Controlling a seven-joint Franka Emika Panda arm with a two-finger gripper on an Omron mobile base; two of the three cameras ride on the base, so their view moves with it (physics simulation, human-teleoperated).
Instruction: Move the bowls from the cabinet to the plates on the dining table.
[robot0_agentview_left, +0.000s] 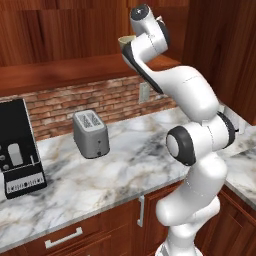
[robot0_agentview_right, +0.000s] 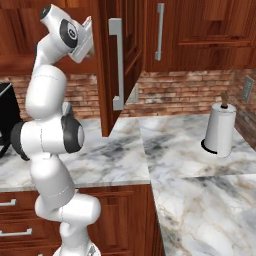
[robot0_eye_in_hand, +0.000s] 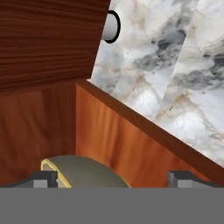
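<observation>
- Tan bowl (robot0_eye_in_hand: 85, 172) sitting inside the cabinet (robot0_eye_in_hand: 48, 48), directly ahead of the pincer (robot0_eye_in_hand: 114, 178), between the two finger tips (robot0_eye_in_hand: 43, 178) but nearer the left-hand one in the hand view.
- Bowl rim yellowish, outside dull olive-grey; only upper part visible, rest cut off at the bottom of the hand view.
- Same bowl seen from the left base view as a small tan shape (robot0_agentview_left: 126, 40) just beside the wrist, level with the cabinet shelf.
- Pincer spread wide, tips well apart, nothing pinched; no contact with the bowl that can be made out.
- Pincer itself hidden behind the wrist in both base views, up at the cabinet opening.
- Cabinet floor right of the bowl, running diagonally past the right tip; side wall to the left.
- Open cabinet door (robot0_agentview_right: 117, 65) with long silver bar handle (robot0_agentview_right: 116, 62) just right of the wrist in the right base view; a second closed door with handle (robot0_agentview_right: 159, 31) further right.
- Marble counter (robot0_eye_in_hand: 175, 74) far below the pincer, beyond the cabinet edge.
- Paper towel roll (robot0_agentview_right: 220, 129) standing on the counter, well off to the right; also in the hand view as a round white end (robot0_eye_in_hand: 110, 27).
- Toaster (robot0_agentview_left: 90, 133) and black coffee machine (robot0_agentview_left: 19, 147) on the counter, well below and to the left.
- Brick backsplash (robot0_agentview_left: 90, 102) behind them, wall outlet (robot0_agentview_left: 144, 92) below the wrist.
</observation>
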